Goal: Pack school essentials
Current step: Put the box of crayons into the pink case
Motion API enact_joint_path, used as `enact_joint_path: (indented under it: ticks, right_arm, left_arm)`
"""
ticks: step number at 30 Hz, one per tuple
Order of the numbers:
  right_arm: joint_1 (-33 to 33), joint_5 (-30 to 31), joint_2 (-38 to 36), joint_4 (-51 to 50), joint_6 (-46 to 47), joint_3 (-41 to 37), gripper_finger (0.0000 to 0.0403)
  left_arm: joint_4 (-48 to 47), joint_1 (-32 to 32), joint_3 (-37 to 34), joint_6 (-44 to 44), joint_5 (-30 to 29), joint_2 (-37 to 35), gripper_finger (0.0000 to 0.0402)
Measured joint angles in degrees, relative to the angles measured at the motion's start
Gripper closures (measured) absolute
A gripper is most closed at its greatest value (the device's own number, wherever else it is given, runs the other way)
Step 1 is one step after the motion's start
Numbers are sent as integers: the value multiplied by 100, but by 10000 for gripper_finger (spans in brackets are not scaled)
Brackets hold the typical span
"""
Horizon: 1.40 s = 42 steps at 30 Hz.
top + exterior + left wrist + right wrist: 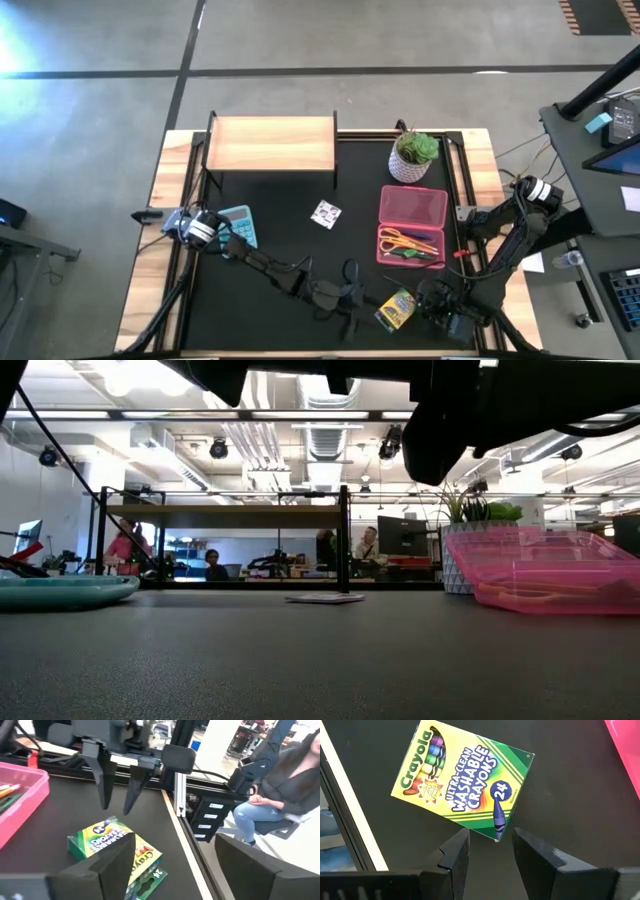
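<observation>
The yellow-green crayon box (pixel 396 309) lies flat on the black mat near the table's near edge. My right gripper (pixel 490 850) hangs open just above the box's corner (pixel 497 839), fingers pointing down; it also shows in the left wrist view (pixel 117 805). My left gripper (pixel 175 845) is open, low over the mat to the left of the box (pixel 115 847), touching nothing. The open pink case (pixel 412 224) holds yellow-handled scissors (pixel 400 240), orange pencils and green pens. The small white patterned card (pixel 325 214) lies flat mid-table.
A potted green plant (pixel 414 156) stands beyond the pink case. A wooden shelf (pixel 270 144) stands at the far left. A teal flat object (pixel 238 224) lies by the left arm's base. A person (pixel 280 785) sits beyond the table's near edge. Bare mat lies between card and crayon box.
</observation>
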Motion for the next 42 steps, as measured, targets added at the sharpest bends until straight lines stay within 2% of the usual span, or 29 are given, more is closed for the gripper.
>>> enact_joint_path:
  ticks: [5,14,23,29,37,42]
  right_arm:
    - [-1,0,0,5,0,0,261]
    - [-1,0,0,47,0,0,261]
    - [2,18,0,98,-10,2,261]
    - [-1,379,0,99,-672,4,261]
    - [-9,407,0,138,657,113,261]
    - [-12,407,0,143,960,211,261]
  left_arm:
    - [1,1,33,16,-24,4,141]
    - [-62,12,37,647,-752,74,151]
    - [-48,21,418,616,-1052,529,151]
    - [-81,25,913,613,-1093,1018,151]
    - [-53,43,1126,599,-1407,1210,151]
    - [-294,78,1125,313,-1560,1298,151]
